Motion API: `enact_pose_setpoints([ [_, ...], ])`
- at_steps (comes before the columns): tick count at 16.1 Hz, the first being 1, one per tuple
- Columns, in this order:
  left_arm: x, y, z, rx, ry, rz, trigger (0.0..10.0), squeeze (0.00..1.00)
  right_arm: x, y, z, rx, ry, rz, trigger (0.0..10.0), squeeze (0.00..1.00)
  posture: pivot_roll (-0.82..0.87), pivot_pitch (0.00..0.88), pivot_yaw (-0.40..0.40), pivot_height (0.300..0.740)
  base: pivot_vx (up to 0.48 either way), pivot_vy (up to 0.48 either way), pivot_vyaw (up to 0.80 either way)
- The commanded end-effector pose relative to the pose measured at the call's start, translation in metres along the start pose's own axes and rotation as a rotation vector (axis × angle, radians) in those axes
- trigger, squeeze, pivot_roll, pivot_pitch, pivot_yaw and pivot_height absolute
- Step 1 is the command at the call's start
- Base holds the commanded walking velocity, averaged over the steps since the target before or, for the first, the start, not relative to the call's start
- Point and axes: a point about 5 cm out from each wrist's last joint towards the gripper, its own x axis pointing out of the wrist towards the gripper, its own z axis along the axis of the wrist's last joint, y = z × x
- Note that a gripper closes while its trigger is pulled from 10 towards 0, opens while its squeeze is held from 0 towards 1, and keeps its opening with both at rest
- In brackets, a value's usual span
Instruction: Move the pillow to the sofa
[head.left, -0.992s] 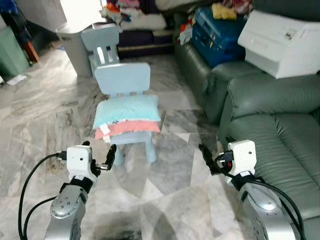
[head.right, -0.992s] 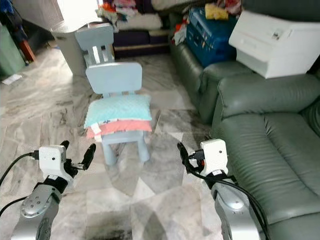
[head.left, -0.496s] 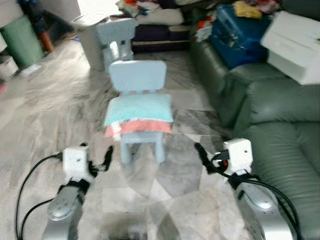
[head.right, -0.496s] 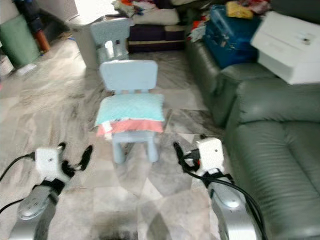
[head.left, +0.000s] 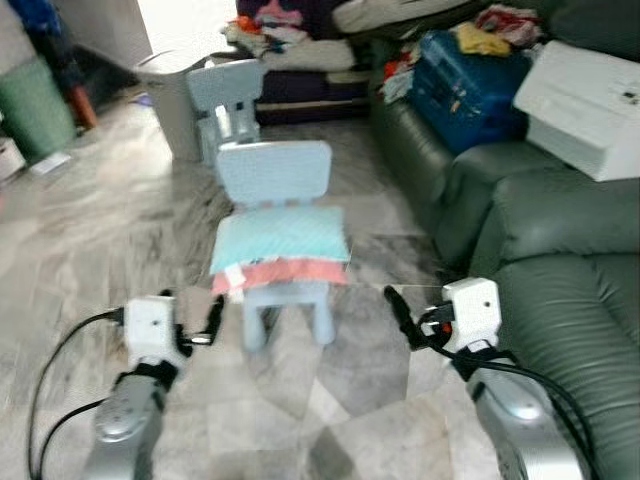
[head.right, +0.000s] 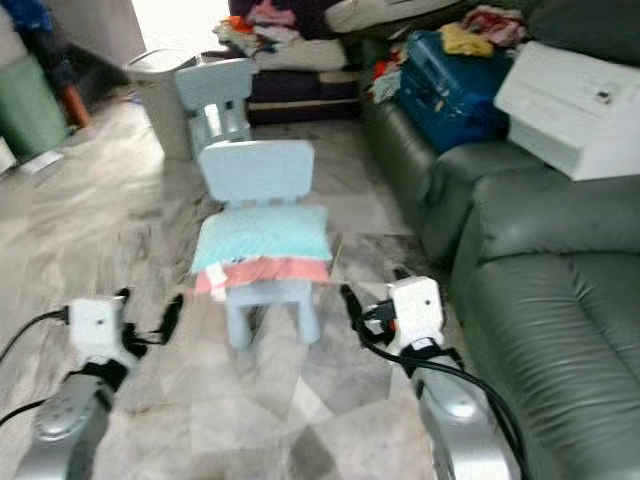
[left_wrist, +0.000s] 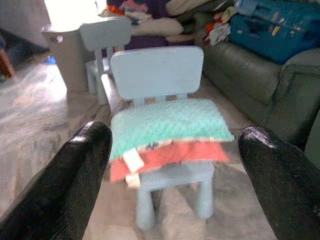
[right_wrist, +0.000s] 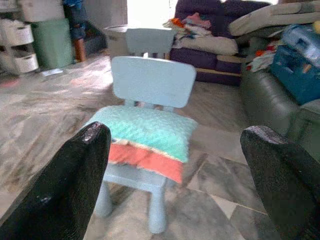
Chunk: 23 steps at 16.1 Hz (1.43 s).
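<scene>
The sofa (head.left: 560, 250), a dark green leather one, ran along the right of the small blue chair (head.left: 274, 180), with a white box (head.left: 585, 95) and a blue crate (head.left: 465, 75) piled on its far cushions and the near seat cushion bare. The chair stood on the marble floor (head.left: 90, 230), and a second chair (head.left: 225, 95) and a grey bin (head.left: 170, 85) stood behind it. The pillow (head.left: 281, 240), mint green over a coral underside, lay flat across the chair's seat, overhanging its front edge.

The step in hand appeared to be the approach: nothing was held yet, and both arms were short of the chair. The next move would likely call for closing in until the grippers flanked the pillow, then pinching it from both ends and carrying it right to the bare sofa cushion.

Both arms were raised and bent forward, level with each other. The left gripper (head.left: 190, 318) hovered left of the chair's front legs, its fingers (left_wrist: 75, 175) spread wide apart and empty. The right gripper (head.left: 412, 318) hovered right of the chair, between it and the sofa, fingers (right_wrist: 75, 170) likewise well apart and aimed at the pillow.
</scene>
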Motion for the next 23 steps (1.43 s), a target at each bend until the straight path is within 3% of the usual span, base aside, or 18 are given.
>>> enact_pose_setpoints([
  [1,0.0028,-0.0074,0.0011,-0.007,-0.004,-0.025,10.0,0.0,-0.0015,-0.005,0.0039,-0.011,-0.011,-0.016,10.0,0.0,-0.16,0.0,0.044,0.74,0.315,0.266,0.0],
  [5,0.0033,-0.0071,0.0002,0.013,0.002,-0.029,10.0,0.0,-0.0015,-0.0035,0.0049,-0.015,-0.017,-0.014,10.0,0.0,-0.16,0.0,0.047,0.74,0.385,0.259,0.0],
  [23,0.0053,-0.0103,-0.005,0.028,0.031,-0.036,10.0,0.0,-0.0013,0.001,0.0066,-0.033,-0.028,0.002,10.0,0.0,-0.15,0.003,0.048,0.74,0.461,0.0,0.0],
])
